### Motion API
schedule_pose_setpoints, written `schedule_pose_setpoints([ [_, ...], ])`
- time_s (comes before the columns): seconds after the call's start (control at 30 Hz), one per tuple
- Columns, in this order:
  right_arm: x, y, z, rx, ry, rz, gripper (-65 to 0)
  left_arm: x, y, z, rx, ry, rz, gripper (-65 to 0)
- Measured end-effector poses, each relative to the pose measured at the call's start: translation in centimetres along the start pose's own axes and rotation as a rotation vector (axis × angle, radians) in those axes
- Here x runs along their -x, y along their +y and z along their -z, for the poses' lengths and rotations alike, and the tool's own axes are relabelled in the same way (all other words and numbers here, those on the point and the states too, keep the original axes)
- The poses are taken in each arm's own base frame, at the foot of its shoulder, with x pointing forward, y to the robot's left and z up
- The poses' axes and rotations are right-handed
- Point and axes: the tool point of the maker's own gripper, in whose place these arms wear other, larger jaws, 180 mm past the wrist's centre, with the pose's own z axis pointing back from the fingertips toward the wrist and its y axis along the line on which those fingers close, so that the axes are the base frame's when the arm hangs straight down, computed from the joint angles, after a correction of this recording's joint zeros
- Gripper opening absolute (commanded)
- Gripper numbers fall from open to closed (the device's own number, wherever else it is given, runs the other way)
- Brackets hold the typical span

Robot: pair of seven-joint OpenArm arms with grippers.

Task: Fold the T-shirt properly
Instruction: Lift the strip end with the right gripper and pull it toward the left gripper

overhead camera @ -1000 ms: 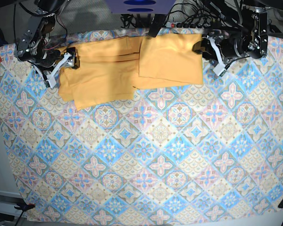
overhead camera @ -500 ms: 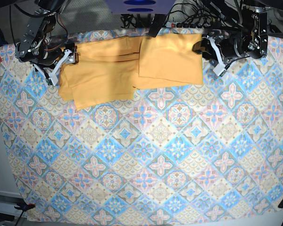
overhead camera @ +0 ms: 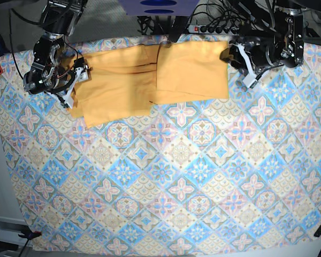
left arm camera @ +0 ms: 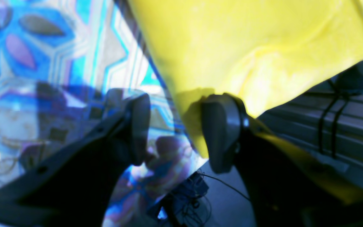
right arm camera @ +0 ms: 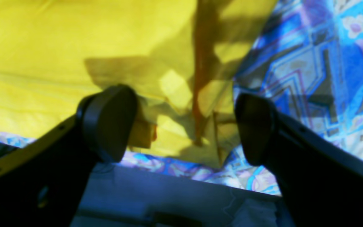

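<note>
Along the table's far edge, T-shirt [overhead camera: 150, 75] lengthwise left-right; both hands open, empty.

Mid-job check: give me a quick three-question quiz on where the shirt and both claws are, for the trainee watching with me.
1. True or false: the T-shirt lies in the middle of the tablecloth.
2. The right claw is: A) shut on the shirt; B) open, astride a bunched shirt corner; C) open over bare cloth, far from the shirt.
3. Fill in: in the base view, the left claw sits by the shirt's ____ edge.

Key: 1 false, it lies along the far edge; 2 B; 3 right.
</note>
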Motion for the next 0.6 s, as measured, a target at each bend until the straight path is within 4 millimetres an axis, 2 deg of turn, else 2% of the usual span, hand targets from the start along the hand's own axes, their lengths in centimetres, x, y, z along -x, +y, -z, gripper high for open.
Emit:
schedule_pose_setpoints([
  [0.27, -1.6, -0.3, 0.1, -0.006, 0.014, 0.005, -12.7, -0.8, 1.0, 0.0, -0.038, 0.020, 0.022, -35.2],
  [0.33, -1.5, -0.4, 0.0, -0.003, 0.023, 0.005, -16.8, -0.6, 1.2, -0.1, -0.045, 0.037, 0.028, -35.4],
  [0.5, -0.9, -1.1, -0.2, 0.013, 0.056, -0.002, -33.1, -0.6, 1.3, -0.3, -0.045, 0.074, 0.043, -35.6],
  [0.6, -0.5, -1.3, -0.4, 0.030, 0.094, -0.020, -38.6, -0.9, 1.2, -0.3, -0.040, 0.073, 0.046, -35.6],
])
